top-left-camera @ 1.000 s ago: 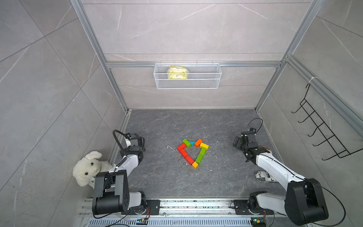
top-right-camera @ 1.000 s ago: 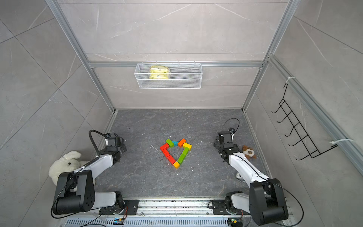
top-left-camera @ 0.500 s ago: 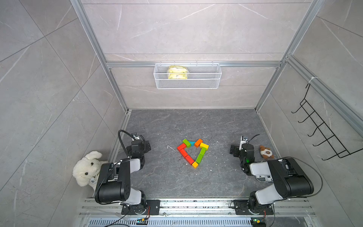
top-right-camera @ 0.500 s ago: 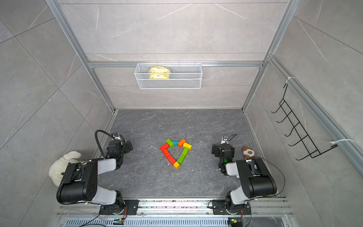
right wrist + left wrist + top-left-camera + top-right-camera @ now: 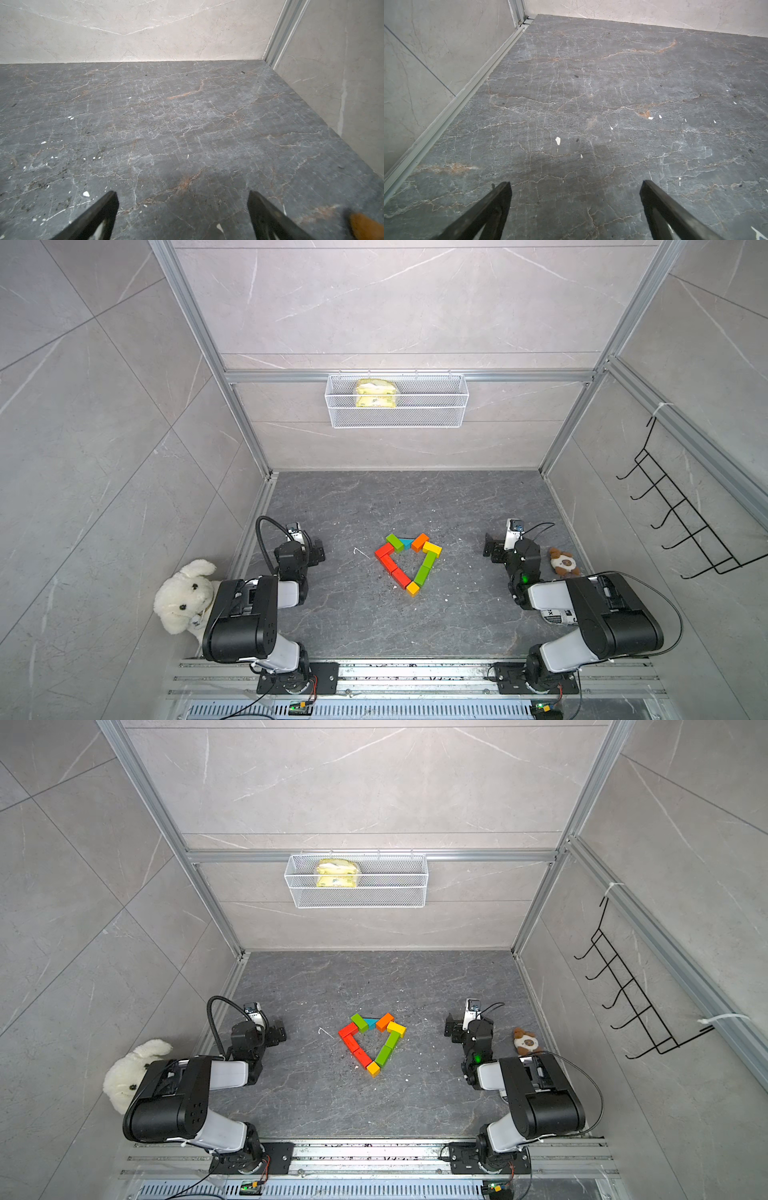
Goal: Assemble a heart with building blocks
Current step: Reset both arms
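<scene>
Centrally, glossy block heart (image 5: 408, 562), veined slate floor (image 5: 457, 626)

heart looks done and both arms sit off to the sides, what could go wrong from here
1. The heart is only loose building blocks lying on the floor; a sweep by the open left gripper or right gripper would likely scatter it.
2. The brown plush toy lies close beside the right arm and could get snagged or dragged.

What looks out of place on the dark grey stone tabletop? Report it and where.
Small white chips litter the dark grey stone tabletop, like debris. A small brown plush toy lies beside the right arm, and a white plush dog sits beside the left arm; neither belongs to the coloured-block heart, which looks tidy.
</scene>
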